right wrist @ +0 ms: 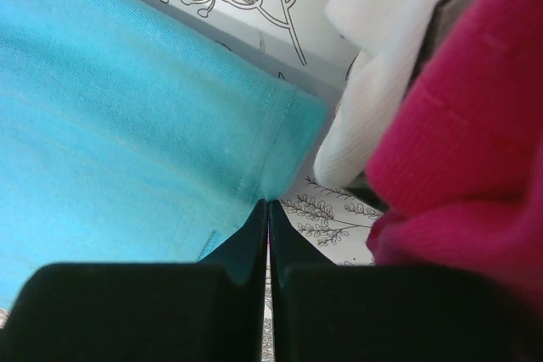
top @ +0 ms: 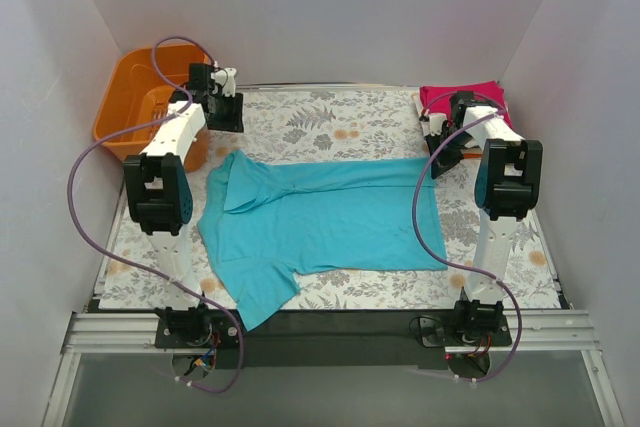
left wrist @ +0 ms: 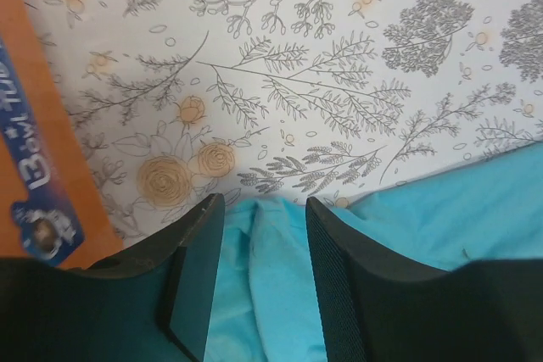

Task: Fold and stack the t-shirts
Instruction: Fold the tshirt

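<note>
A teal t-shirt [top: 320,217] lies spread across the middle of the floral table, its far edge folded inward. My right gripper [top: 443,162] is at the shirt's far right corner. In the right wrist view its tips [right wrist: 268,203] are shut on the hem of the teal t-shirt [right wrist: 127,99]. My left gripper [top: 228,115] hangs above the shirt's far left corner, near the basket. It stands open [left wrist: 263,205], with the teal cloth [left wrist: 271,286] showing below between the fingers, not gripped. A folded magenta t-shirt [top: 462,97] lies at the back right on a white one [right wrist: 382,65].
An orange plastic basket [top: 135,97] stands at the back left corner; its wall with a blue label [left wrist: 34,167] shows beside my left fingers. White walls close in the table on three sides. The magenta stack [right wrist: 458,142] sits close beside my right gripper.
</note>
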You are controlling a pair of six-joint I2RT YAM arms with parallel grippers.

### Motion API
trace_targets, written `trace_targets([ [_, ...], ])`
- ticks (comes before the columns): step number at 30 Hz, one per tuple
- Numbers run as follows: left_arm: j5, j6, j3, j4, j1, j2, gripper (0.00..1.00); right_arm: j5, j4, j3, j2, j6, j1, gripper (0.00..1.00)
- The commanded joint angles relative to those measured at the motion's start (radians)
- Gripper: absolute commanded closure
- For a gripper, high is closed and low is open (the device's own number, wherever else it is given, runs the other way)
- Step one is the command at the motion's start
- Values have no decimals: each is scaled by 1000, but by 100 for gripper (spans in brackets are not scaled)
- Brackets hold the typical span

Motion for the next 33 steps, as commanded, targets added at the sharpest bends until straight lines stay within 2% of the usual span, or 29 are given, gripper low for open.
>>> trace_targets([
  [1, -1, -82, 68, -80, -13, 73, 59, 0, -27, 33, -29, -8, 3, 99],
  [4, 32, -163, 40, -74, -13, 76, 61, -5, -27, 33, -24, -7, 3, 99],
  [6, 27, -211, -9, -57, -13, 73, 69, -5, -26, 35, -21, -7, 3, 99],
  [8, -10, -228, -47, -52, -15, 71, 71, -5, -27, 38, -20, -8, 3, 99],
  [16, -45, -219, -138, -25, -15, 30, 67, -9, -27, 33, -13, -7, 3, 99],
  [21, -103, -211, -188, -23, -13, -51, 65, -9, -27, 33, -17, -10, 3, 99],
  [27, -131, -196, -260, -13, -13, -125, 54, -13, -26, 29, -15, -10, 3, 99],
  [33, -123, -202, -317, -20, -13, -121, 55, -13, -27, 30, -18, -10, 3, 99],
])
